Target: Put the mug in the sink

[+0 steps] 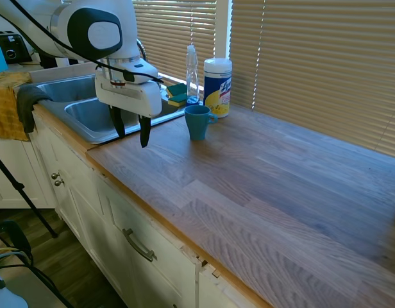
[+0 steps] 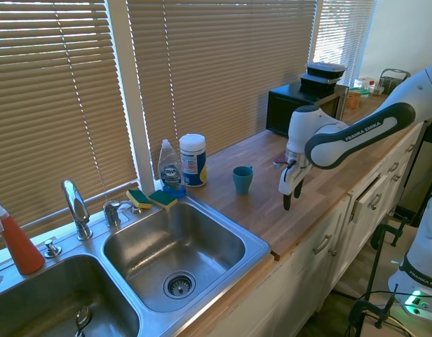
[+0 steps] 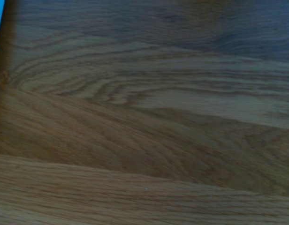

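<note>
Wooden counter (image 1: 261,186): mug (image 1: 197,122) upright near sink (image 1: 82,115); gripper (image 1: 129,131) spread wide, empty, beside mug, apart.

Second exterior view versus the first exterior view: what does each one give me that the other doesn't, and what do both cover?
Only the second exterior view shows the chrome faucet, both sink basins down to the drain, an orange spray bottle and a black microwave. Only the first exterior view shows the yellow towel over the counter edge and the toaster behind it. Both show the mug upright on the wooden counter, the white canister, the dish soap bottle, the sponges, and the open end effector empty, apart from the mug.
</note>
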Action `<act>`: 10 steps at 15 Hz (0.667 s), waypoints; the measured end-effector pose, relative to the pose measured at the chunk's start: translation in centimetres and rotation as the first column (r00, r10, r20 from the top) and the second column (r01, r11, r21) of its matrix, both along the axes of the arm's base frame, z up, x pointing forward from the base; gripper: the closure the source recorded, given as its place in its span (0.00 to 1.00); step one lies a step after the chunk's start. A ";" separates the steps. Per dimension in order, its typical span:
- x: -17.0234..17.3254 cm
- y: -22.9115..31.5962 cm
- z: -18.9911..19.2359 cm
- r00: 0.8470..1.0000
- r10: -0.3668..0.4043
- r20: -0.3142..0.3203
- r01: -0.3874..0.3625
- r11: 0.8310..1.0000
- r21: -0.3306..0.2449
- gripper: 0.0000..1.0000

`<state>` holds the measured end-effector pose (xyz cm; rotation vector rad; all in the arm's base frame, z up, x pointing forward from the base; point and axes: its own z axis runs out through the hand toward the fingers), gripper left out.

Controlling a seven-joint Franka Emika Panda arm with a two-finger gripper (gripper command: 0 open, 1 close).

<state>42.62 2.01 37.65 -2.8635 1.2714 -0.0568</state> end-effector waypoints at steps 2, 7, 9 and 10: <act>0.0 0.0 -0.1 1.000 0.000 -0.001 0.000 1.000 -0.001 0.00; 1.7 0.1 2.7 0.998 -0.005 0.060 0.005 1.000 -0.004 0.00; 3.2 0.3 4.9 0.994 -0.024 0.108 0.024 1.000 0.002 0.00; 4.2 0.4 5.8 0.991 -0.036 0.125 0.036 0.999 0.005 0.00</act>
